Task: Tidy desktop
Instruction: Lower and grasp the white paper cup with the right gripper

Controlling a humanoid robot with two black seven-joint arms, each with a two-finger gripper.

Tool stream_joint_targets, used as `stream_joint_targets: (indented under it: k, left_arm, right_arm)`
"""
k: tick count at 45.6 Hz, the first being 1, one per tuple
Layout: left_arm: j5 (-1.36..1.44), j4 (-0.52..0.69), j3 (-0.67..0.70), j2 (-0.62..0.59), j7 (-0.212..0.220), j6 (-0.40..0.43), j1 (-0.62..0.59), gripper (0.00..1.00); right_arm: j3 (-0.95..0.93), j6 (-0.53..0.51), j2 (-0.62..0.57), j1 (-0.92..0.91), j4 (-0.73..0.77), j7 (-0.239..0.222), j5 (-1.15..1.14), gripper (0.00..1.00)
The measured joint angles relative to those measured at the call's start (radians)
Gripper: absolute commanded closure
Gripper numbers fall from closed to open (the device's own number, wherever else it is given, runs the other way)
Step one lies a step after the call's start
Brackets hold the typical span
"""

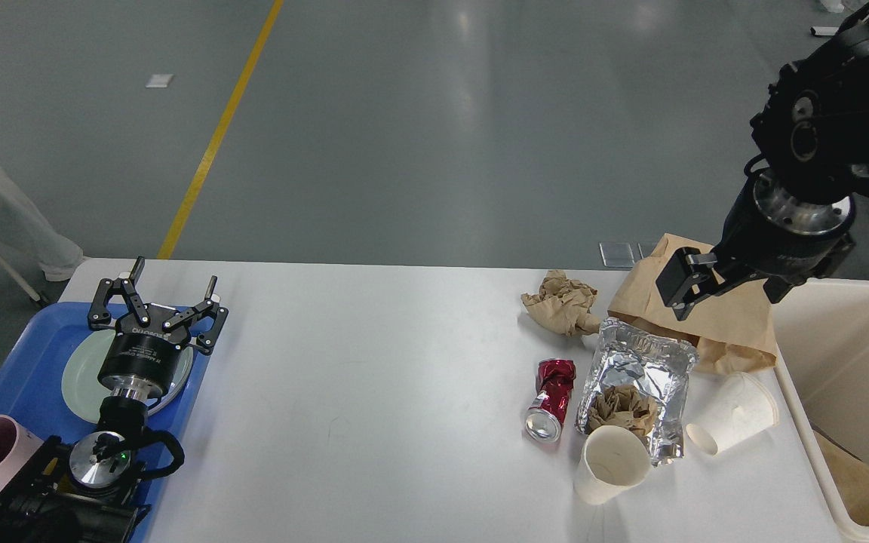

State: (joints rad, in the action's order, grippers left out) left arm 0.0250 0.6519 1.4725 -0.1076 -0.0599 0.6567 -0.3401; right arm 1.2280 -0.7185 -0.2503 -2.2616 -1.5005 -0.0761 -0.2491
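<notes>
Desktop (374, 392): litter looks light and crushable; paper cup (614, 464) best pinched at rim. Left gripper (170, 290) wide open, empty. Right gripper (687, 290): open, empty.

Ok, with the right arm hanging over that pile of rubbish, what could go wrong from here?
1. The right gripper hovers over the brown paper bag, whose edge lies close to the crumpled foil tray; lifting the bag might drag the tray.
2. The tipped white paper cup and and the crushed red can could roll if nudged.
3. The cream bin stands close beside the arm; a swing might hit its rim.
</notes>
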Motion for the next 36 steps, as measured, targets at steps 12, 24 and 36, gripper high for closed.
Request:
stream_joint_targets:
  k: [12, 24, 36]
  left_arm:
    - [0.0, 0.0, 0.0, 0.0, 0.001, 0.0, -0.001, 0.04]
    - [0.0, 0.001, -0.001, 0.0, 0.002, 0.0, -0.001, 0.04]
    - [0.0, 0.001, 0.0, 0.0, 0.002, 0.001, -0.001, 0.04]
  right_arm:
    - [-0.247, 0.037, 0.018, 0.262, -0.011, -0.01, -0.037, 0.0]
    - [-0.246, 0.262, 0.057, 0.422, -0.01, -0.017, -0.131, 0.0]
    - [-0.224, 0.402, 0.064, 0.576, 0.021, -0.101, -0.187, 0.02]
